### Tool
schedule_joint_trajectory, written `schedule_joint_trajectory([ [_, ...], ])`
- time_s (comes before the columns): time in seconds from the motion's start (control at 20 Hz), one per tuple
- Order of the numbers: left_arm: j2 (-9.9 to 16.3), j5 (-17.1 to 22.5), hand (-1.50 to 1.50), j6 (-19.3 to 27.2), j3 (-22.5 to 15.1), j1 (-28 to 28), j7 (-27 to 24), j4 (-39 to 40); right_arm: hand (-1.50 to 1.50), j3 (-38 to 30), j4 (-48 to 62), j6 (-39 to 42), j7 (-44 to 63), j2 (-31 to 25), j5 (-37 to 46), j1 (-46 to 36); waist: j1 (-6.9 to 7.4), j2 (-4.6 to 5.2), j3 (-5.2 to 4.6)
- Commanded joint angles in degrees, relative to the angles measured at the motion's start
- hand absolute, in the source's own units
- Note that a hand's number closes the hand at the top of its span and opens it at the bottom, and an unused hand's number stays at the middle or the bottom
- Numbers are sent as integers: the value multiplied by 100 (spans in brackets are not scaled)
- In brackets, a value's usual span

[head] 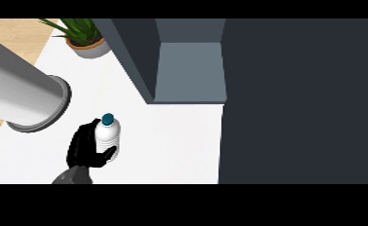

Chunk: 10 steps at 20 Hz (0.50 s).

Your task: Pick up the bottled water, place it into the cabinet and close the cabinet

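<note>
1. We saw one hand [87,149] at about seven o'clock in the view, coming up from the lower edge on a grey forearm; by its side of the view we took it for the left hand.
2. Its black fingers were curled round a bottle of water [108,136], gripping it by the lower body.
3. The bottle was white with a teal cap, and the cap pointed toward twelve o'clock.
4. We could not tell whether the bottle's base touched the white counter [173,142] or was lifted off it.
5. The cabinet [191,71] stood open at about one o'clock from the bottle, well apart from it, with a grey shelf visible inside.
6. A potted plant [82,37] sat at eleven o'clock.
7. A large grey cylinder [28,98] lay at nine o'clock, near the hand.
</note>
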Motion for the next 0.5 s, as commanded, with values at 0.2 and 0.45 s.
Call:
schedule_joint_trajectory([
  [0.2, -93, 643, 150, -128, -126, 528, 997, -1552, -150, 249, -144, 155, -385, -50, 109, 668, 24, -21, 4],
  [0.45, -522, 650, 150, 415, -597, 1130, 1600, -2828, -150, 243, -207, 21, -12, -106, 25, 266, 27, -8, 1],
])
